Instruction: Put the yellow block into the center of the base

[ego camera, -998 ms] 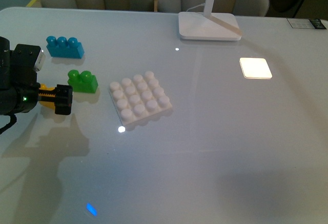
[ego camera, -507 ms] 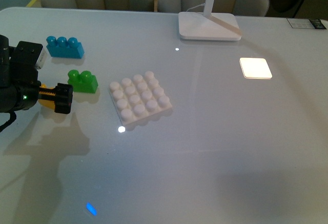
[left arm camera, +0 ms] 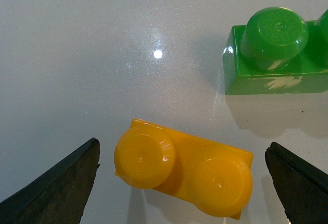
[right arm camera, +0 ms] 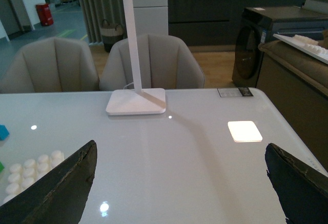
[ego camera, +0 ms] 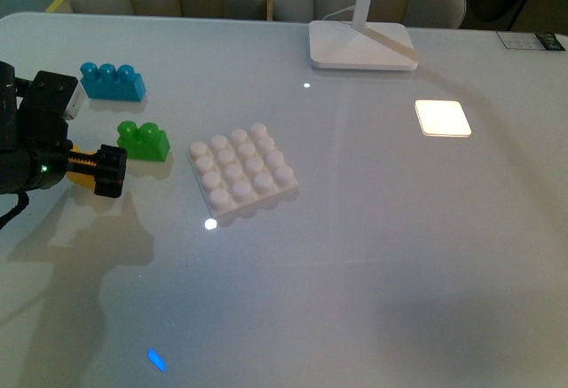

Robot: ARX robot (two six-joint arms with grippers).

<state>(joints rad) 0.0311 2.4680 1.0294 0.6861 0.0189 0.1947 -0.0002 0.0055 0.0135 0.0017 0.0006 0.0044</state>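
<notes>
The yellow block [left arm camera: 184, 170], with two round studs, lies flat on the white table. My left gripper [left arm camera: 183, 143] is open, with one dark finger on each side of the block and a gap at both ends. In the front view the left gripper [ego camera: 102, 170] is low over the table at the far left and hides most of the block. The base [ego camera: 242, 170], a white studded square plate, lies to its right with bare studs; its edge also shows in the right wrist view [right arm camera: 31, 175]. My right gripper [right arm camera: 182, 152] is open over bare table and holds nothing.
A green two-stud brick [ego camera: 144, 141] sits just beyond the left gripper, close to the yellow block [left arm camera: 274, 55]. A blue three-stud brick [ego camera: 112, 82] lies further back. The white lamp foot [ego camera: 362, 46] stands at the far side, with a bright light patch [ego camera: 442, 117] to its right.
The left gripper has shifted only very slightly around the yellow block. The bricks and the base have not moved.
</notes>
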